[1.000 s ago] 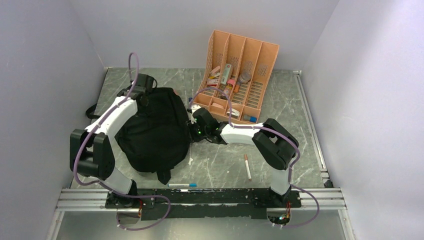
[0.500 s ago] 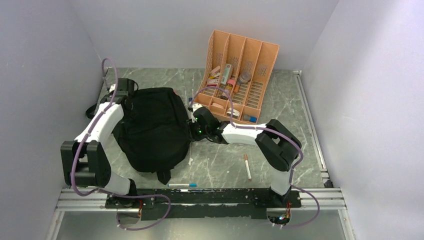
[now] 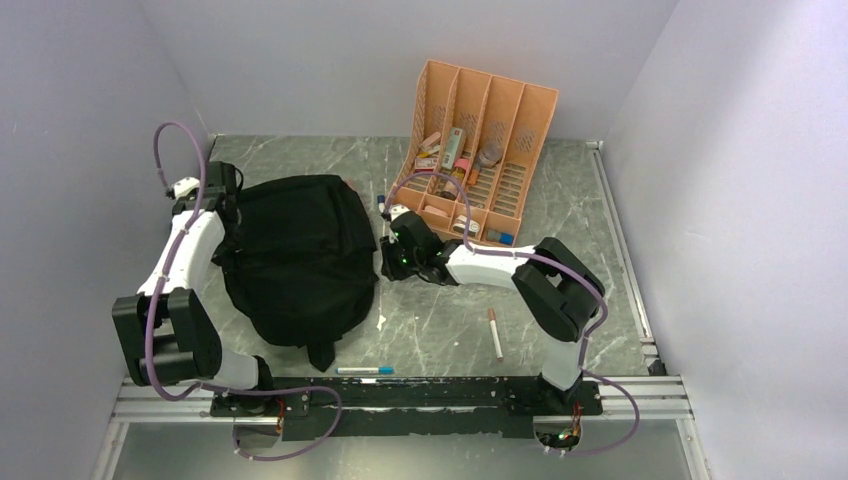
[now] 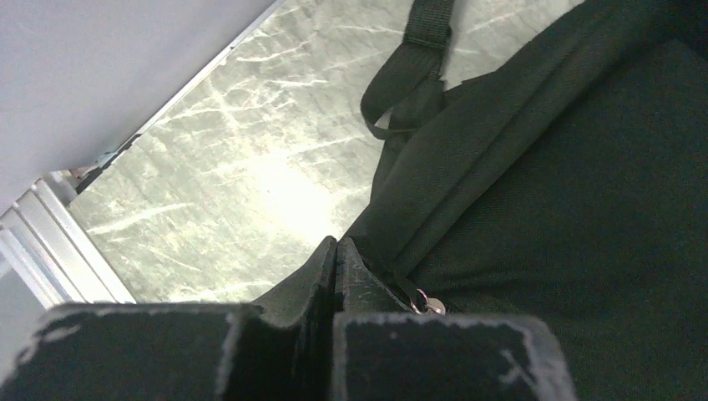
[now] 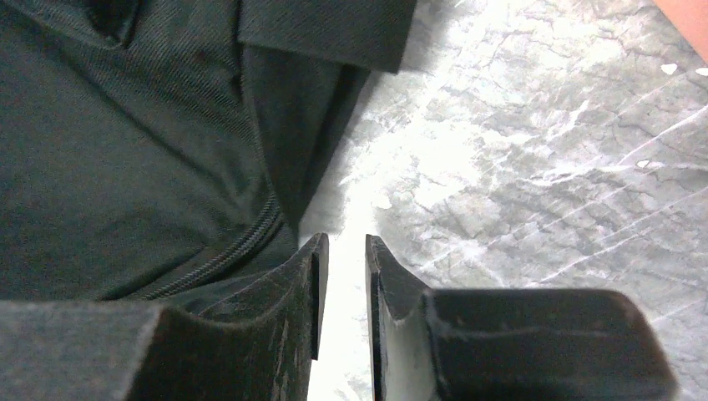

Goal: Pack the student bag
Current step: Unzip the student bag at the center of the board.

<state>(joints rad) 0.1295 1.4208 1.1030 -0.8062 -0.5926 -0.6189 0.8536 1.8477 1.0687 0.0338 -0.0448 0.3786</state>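
Observation:
The student bag (image 3: 295,255) is a large black backpack lying flat left of centre. My left gripper (image 3: 226,212) is at the middle of its left edge. In the left wrist view its jaws (image 4: 336,244) are pressed together on a dark zipper pull whose metal ring (image 4: 427,304) shows beside the right finger, against the bag (image 4: 584,209). My right gripper (image 3: 386,262) is at the bag's right edge. In the right wrist view it (image 5: 346,242) is open by a narrow gap and empty, next to the bag's zipper line (image 5: 242,242).
An orange slotted desk organizer (image 3: 480,150) with several small items stands at the back right. A white pen (image 3: 495,333) lies right of centre and a blue marker (image 3: 365,370) near the front rail. A bag strap (image 4: 409,67) lies on the table by the left wall.
My left gripper has moved left across the bag, to the middle of its left edge. The bag's top has flattened and shifted slightly left. My right arm has barely moved.

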